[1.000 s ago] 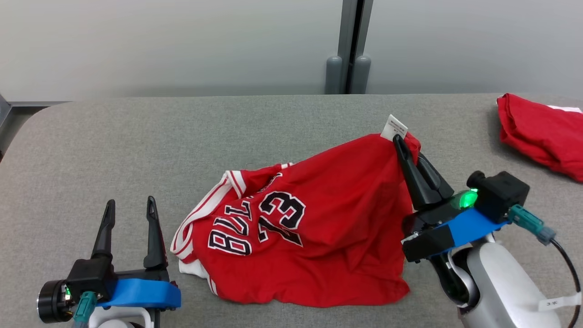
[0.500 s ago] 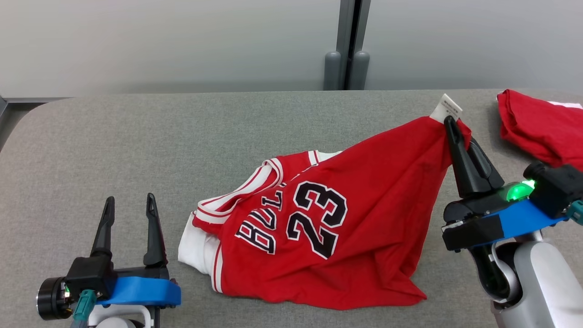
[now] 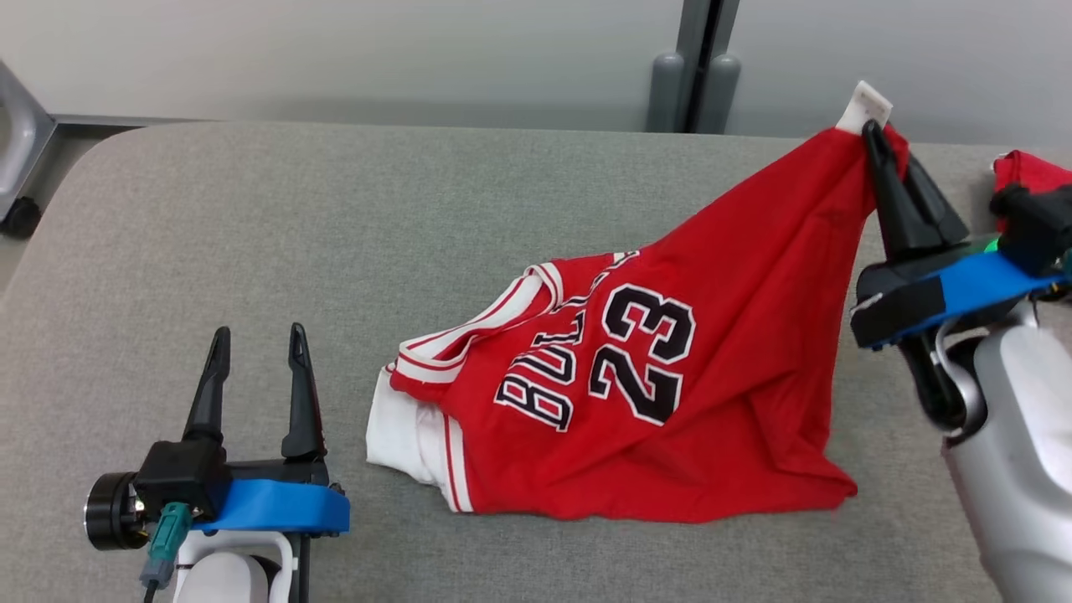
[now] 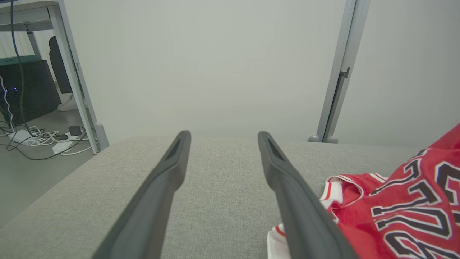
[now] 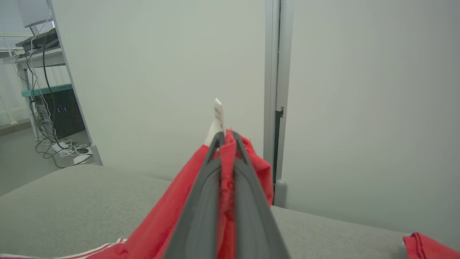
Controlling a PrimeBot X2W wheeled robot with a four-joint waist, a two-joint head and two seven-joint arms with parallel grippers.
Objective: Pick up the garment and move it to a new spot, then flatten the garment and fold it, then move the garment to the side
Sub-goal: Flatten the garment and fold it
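The garment (image 3: 653, 402) is a red jersey with white trim and black "BULLS 23" lettering, spread over the middle right of the grey table (image 3: 335, 234). One corner of it, with a white tag, is lifted high at the far right. My right gripper (image 3: 875, 138) is shut on that corner; the right wrist view shows red cloth pinched between its fingers (image 5: 226, 144). My left gripper (image 3: 258, 343) stands open and empty at the lower left, a little left of the jersey's white edge (image 4: 395, 201).
A second red cloth (image 3: 1026, 172) lies at the table's far right edge, behind my right wrist, and its corner (image 5: 427, 246) shows in the right wrist view. A grey wall with a vertical post (image 3: 699, 59) stands behind the table. Beyond the table's left end are a desk frame (image 4: 72, 72) and floor cables.
My right gripper has carried the jersey corner to the right, pulling the cloth taut and dragging the jersey rightward. The head camera has shifted. The left gripper stayed put.
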